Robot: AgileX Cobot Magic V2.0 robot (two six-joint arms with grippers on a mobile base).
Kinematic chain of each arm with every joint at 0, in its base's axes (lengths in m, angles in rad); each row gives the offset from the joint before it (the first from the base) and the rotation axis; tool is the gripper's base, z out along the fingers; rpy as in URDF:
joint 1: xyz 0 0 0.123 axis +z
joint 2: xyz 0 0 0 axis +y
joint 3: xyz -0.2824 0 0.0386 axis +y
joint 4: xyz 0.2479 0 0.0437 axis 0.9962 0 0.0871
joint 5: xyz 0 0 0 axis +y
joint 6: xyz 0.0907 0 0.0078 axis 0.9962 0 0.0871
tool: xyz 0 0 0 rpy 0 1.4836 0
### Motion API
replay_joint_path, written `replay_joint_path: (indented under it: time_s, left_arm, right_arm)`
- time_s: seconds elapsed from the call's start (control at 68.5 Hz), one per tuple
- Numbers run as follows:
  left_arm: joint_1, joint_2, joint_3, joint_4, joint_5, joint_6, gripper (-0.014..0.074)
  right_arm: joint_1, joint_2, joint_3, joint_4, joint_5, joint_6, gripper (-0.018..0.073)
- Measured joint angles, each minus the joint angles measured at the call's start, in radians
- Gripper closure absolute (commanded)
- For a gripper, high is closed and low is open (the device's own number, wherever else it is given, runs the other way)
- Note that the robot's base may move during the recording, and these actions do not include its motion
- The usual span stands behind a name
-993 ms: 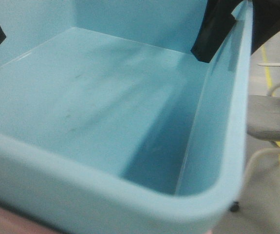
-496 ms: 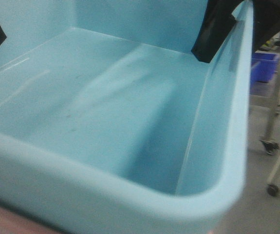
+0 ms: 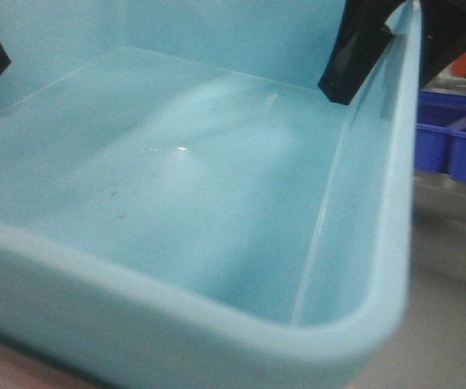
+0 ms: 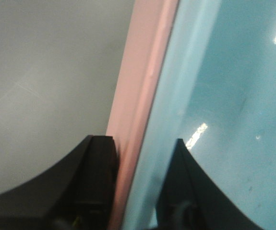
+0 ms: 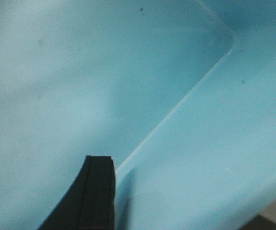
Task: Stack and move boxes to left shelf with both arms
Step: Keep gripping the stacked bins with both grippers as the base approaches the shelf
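– Grey floor shows on the right side, and dark blue crates stand far back there. What is up front?
– It's a blue bin. It is so close that it fills almost the whole front view. Its smooth bottom shines a little.
– Where is the pink bin?
– Right under it. The blue bin sits inside the pink bin, wall against wall. A bit of pink peeks out at the bottom left corner of the front view too.
– What is the left tool doing?
– The left tool pinches both walls together. One black finger is on the pink outside and the other is on the blue inside.
– And the right tool?
– The right tool sits over the bin's right wall. One finger is inside, against the blue wall. A black part is outside the rim. That outside part is hard to see, but the tool looks clamped on the blue bin.
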Motion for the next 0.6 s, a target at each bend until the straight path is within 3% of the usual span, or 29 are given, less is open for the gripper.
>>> replay_joint_path:
  time_s: [0.599]
  left_arm:
    - [0.000, 0.000, 0.000, -0.001, 0.000, 0.000, 0.0599]
  right_arm:
    - [0.000, 0.000, 0.000, 0.000, 0.000, 0.000, 0.0500]
